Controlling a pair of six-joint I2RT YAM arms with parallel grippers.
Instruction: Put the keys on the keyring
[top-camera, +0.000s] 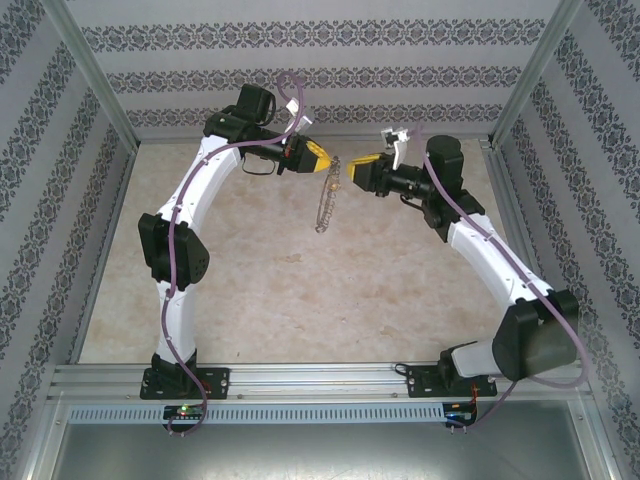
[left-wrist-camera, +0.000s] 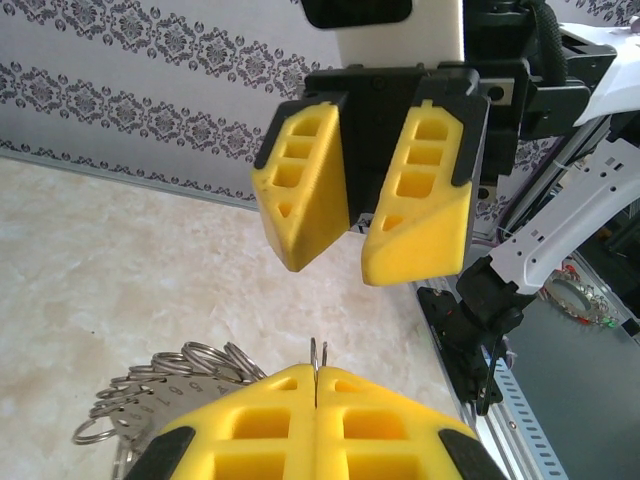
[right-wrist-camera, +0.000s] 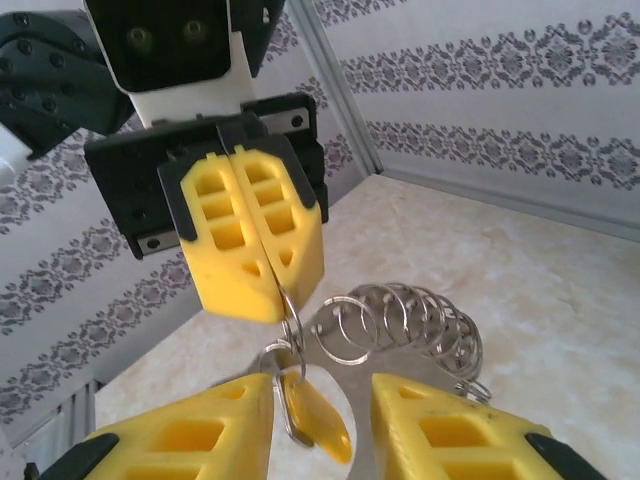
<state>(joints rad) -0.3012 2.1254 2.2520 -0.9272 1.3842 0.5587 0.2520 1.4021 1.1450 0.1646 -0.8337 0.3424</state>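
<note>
The keyring (top-camera: 324, 205) hangs in mid-air between the two arms, a silvery piece fringed with several small wire loops (right-wrist-camera: 400, 315). My left gripper (top-camera: 322, 160) is shut on a thin ring at its top; the wire pokes out between the closed yellow fingers (left-wrist-camera: 317, 372). The key (right-wrist-camera: 320, 415), with a yellow-orange head, dangles from a small ring just below the left gripper (right-wrist-camera: 262, 300). My right gripper (right-wrist-camera: 322, 385) is part open just short of the key, which hangs close to its left finger (right-wrist-camera: 190, 440). In the left wrist view the right gripper (left-wrist-camera: 350, 265) faces me with its jaws apart.
Both grippers meet high over the far middle of the beige marbled table (top-camera: 300, 300). Patterned walls and metal frame posts (top-camera: 95, 90) enclose it. An aluminium rail (top-camera: 320, 380) carries the arm bases at the near edge.
</note>
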